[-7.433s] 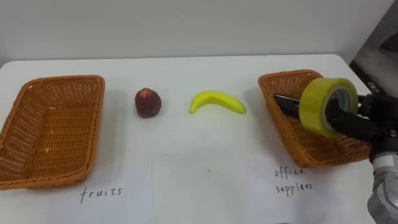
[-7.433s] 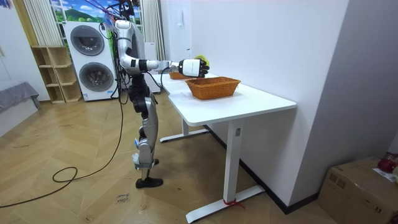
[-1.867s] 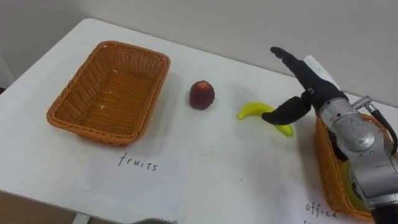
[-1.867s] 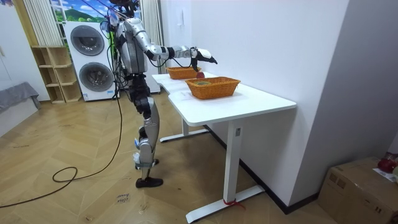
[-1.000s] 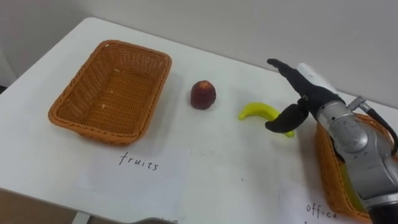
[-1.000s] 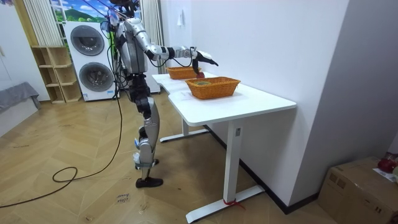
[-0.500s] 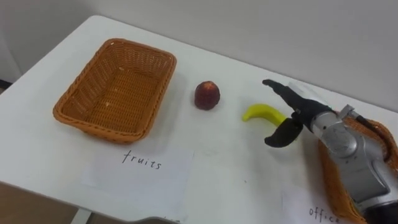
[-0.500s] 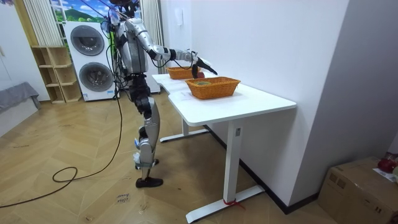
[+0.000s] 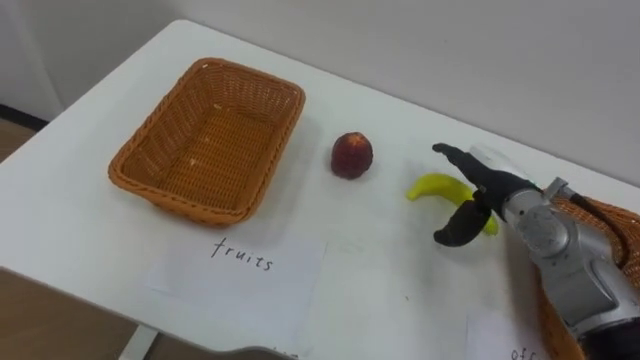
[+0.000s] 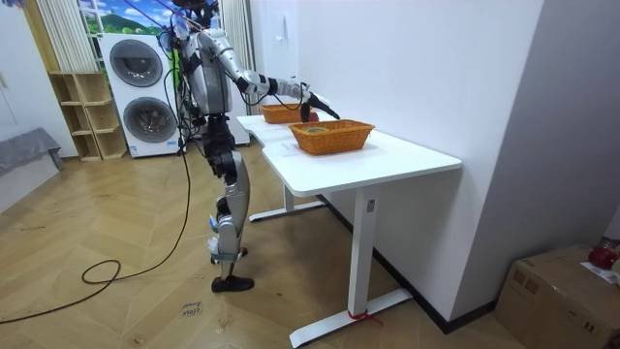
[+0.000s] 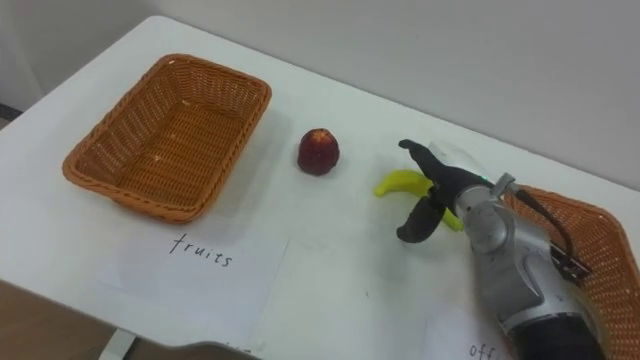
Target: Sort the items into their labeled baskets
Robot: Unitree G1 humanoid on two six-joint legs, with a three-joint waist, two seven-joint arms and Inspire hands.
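Observation:
A yellow banana (image 9: 436,187) lies on the white table (image 9: 90,230), right of a red apple (image 9: 352,155). My right hand (image 9: 487,190) hangs open over the banana's right end, with straight fingers above it and the thumb (image 9: 450,230) in front, and it hides the banana's middle part. The empty wicker fruit basket (image 9: 178,195) stands at the left. The wicker office supplies basket (image 9: 610,212) stands at the right, behind my forearm. In the room view I stand at the table's side, my right hand (image 10: 320,102) stretched over it.
A paper sheet marked "fruits" (image 9: 240,265) lies before the left basket, and another sheet (image 9: 505,338) lies before the right one. The table's near edge (image 9: 60,285) runs along the lower left. A white wall stands behind the table.
My right hand, which held a tape roll over the office basket earlier, is empty and has come down above the banana. The view itself has shifted.

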